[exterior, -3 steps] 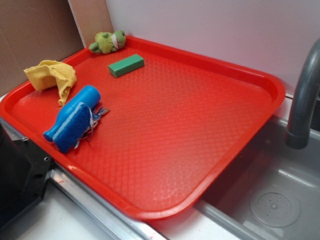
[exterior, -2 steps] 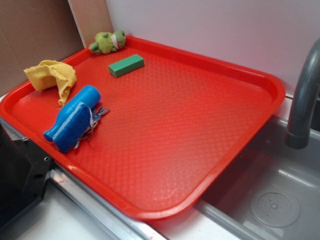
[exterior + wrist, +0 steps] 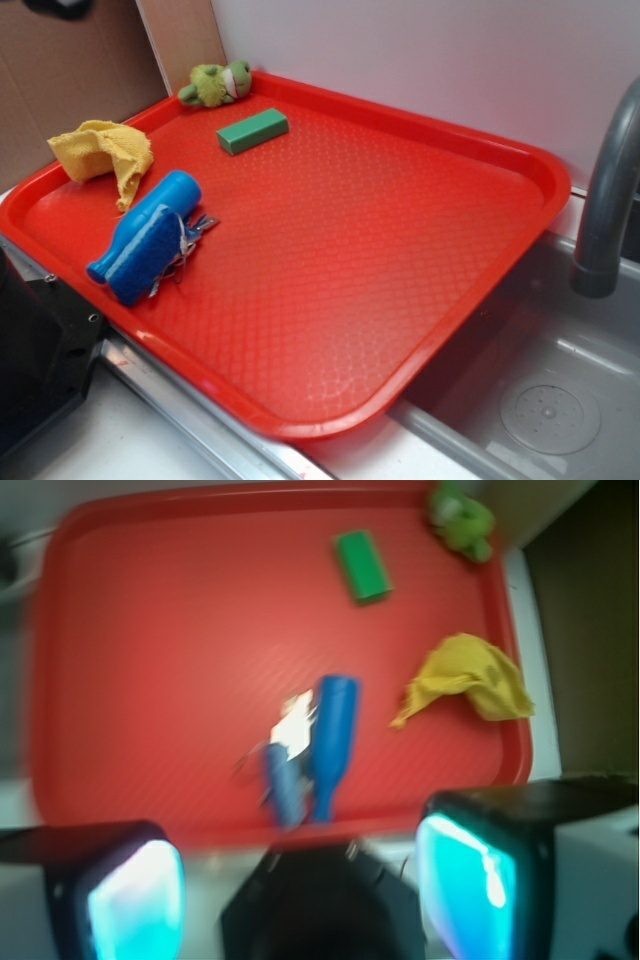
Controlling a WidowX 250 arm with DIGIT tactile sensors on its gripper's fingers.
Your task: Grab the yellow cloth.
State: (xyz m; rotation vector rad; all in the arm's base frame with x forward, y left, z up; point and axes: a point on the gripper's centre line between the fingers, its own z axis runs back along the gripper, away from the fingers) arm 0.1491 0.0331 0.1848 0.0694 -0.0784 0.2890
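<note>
The yellow cloth point(image 3: 103, 155) lies crumpled on the far left part of the red tray point(image 3: 520, 160), draped up against the tray's left rim, with one loose tail hanging down toward the blue bottle point(image 3: 148, 237). In the wrist view the cloth point(image 3: 468, 680) sits close to the tray's right rim point(image 3: 520, 710), its pointed tail reaching toward the bottle point(image 3: 330, 742) but apart from it.

The bottle lies on its side just beside the cloth, near the tray's front-left edge, with a small bunch of metal and paper bits point(image 3: 190, 240) against its flank. A green block point(image 3: 252, 130) rests farther back, well apart from the cloth, and a green plush frog point(image 3: 217, 84) sits in the tray's back corner against the rim.

The middle and right of the tray are bare red surface. Beyond the right rim lies a grey sink point(image 3: 560, 400) with a grey faucet point(image 3: 608, 200) rising at the frame edge. A brown cardboard wall point(image 3: 60, 70) stands directly behind the cloth's side of the tray.

The gripper point(image 3: 300, 890) hangs high above the tray's near edge, its two fingers point(image 3: 135, 900) spread wide and holding nothing, the view blurred. In the exterior view only a dark scrap shows at the top left corner.
</note>
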